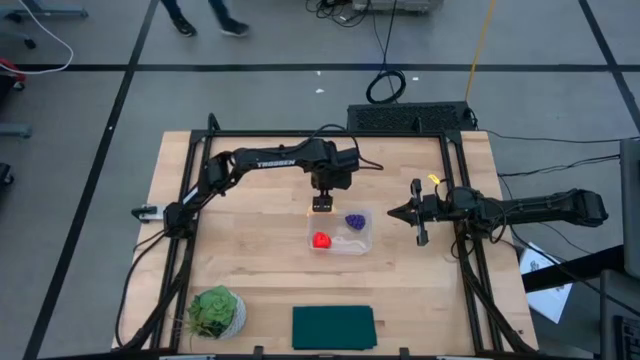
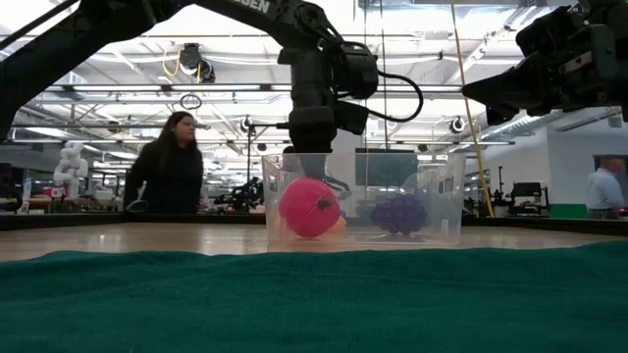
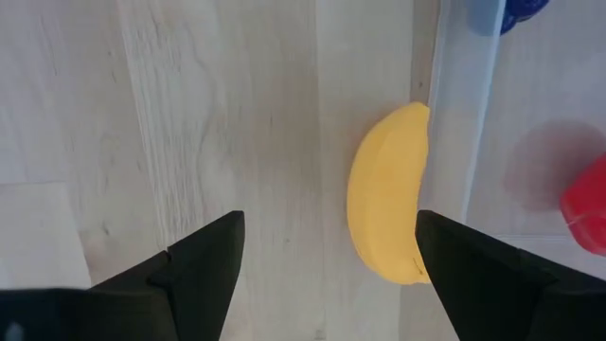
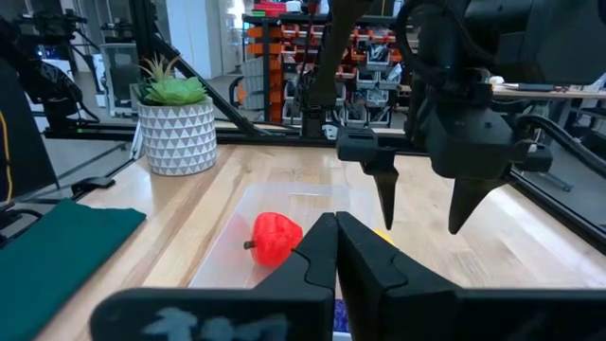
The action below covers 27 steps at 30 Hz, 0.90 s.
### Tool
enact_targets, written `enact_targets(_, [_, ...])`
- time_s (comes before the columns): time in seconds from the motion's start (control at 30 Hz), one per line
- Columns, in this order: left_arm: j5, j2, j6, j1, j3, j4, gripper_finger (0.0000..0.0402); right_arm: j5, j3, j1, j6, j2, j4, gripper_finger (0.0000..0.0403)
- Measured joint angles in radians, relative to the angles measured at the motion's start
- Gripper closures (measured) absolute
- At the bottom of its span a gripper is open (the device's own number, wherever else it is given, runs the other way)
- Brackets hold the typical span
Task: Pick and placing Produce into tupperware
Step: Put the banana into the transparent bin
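A pale wooden table is seen under both arms, with a workshop hall beyond it where a person stands. Nearest the front edge, a dark green cloth and a potted plant are laid out, well short of the tupperware. At the middle of the table the clear tupperware is found, and inside it the red fruit is seen toward its front-left corner, the purple grapes toward its far side. Just beyond the tupperware's far-left wall, the banana is lying flat on the wood, touching or almost touching that wall from outside. Directly above it the left gripper is held pointing down, its fingers spread wide, with the banana lying between them, close to one finger and untouched. To the right of the tupperware, well apart, the right gripper is parked with its fingers pressed together, empty.
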Motion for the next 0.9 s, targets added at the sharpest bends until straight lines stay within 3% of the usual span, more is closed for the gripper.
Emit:
enact_targets(0.67, [-0.002,0.000,-0.006,-0.027,0.000,0.015,0.0089,0.000,0.000,0.000,0.005,0.000,0.000,0.0403])
enact_targets(0.9, [-0.003,0.000,-0.008,-0.023,-0.055,0.059,0.0089,0.000,0.000,0.000,0.005,0.000,0.000,0.0403])
